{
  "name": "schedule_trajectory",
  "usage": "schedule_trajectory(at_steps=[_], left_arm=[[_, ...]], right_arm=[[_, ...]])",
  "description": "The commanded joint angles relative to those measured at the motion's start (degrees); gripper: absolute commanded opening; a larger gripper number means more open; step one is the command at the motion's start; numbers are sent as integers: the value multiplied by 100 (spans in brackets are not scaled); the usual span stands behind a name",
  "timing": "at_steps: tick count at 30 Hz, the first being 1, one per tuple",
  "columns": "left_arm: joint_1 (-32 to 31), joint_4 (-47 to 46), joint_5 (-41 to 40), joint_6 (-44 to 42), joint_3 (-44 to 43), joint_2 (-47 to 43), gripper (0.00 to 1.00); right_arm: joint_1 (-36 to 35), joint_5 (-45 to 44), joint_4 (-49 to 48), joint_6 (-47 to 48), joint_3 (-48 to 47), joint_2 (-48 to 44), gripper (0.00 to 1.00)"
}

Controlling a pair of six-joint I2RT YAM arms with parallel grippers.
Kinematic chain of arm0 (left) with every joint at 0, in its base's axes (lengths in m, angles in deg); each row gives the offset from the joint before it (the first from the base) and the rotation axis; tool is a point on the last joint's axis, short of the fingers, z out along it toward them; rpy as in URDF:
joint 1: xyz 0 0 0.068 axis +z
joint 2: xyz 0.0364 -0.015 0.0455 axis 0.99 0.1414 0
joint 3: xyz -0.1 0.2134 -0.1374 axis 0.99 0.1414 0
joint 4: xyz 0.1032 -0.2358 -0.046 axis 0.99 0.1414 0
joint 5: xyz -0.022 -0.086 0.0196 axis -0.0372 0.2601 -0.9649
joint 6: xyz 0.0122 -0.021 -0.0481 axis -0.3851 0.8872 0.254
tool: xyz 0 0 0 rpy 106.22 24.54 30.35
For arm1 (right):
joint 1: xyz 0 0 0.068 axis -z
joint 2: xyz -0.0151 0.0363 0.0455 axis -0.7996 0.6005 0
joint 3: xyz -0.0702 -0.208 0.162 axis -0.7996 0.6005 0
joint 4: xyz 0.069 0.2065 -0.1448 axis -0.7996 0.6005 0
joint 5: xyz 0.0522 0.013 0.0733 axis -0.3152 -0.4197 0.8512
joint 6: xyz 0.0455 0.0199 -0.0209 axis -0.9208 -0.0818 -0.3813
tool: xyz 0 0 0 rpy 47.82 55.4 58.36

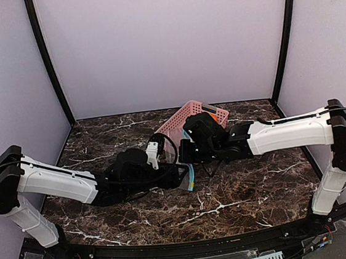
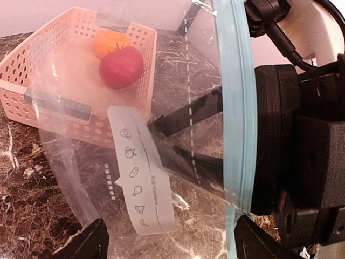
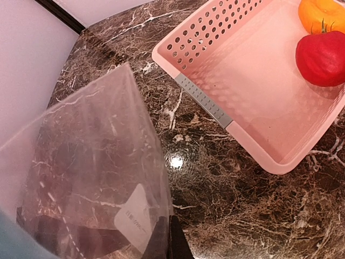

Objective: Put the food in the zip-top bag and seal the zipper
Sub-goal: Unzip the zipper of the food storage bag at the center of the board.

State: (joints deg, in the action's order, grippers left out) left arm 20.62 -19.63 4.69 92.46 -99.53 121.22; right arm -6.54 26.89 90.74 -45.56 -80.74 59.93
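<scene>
The zip-top bag (image 2: 205,70) is thin, crinkled clear film with a teal zipper (image 2: 236,108) strip and a curved white label (image 2: 141,178). At its 12 o'clock in the top view sits a pink perforated basket (image 3: 199,38). It holds a glossy red food (image 3: 322,58), with a rounded orange food (image 3: 319,13) just beside it at 12. The table (image 3: 242,205) is dark veined marble and the walls (image 1: 164,44) are pale lilac. The right gripper (image 1: 191,159) is pinched on the bag's clear film by the label. The left gripper (image 2: 170,244) stands wide apart at the bag, gripping nothing.
</scene>
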Motion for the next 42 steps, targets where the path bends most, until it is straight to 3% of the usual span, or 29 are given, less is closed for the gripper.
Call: schedule_trajectory(at_steps=[1,11,28,42], left_arm=[[12,-444,246,-90,-85,37,81],[15,-647,259,-43,-32,32,82],[16,179,-433,-221,-218,130,74],[17,805,-1013,-617,-591,153,50]], right_arm=[[-60,-14,-128,-31,10,-171,0],[-65,-45,-108,-24,-16,-163,0],[-64,-194,35,-12,98,-317,0],[-65,-93,24,-69,214,-310,0]])
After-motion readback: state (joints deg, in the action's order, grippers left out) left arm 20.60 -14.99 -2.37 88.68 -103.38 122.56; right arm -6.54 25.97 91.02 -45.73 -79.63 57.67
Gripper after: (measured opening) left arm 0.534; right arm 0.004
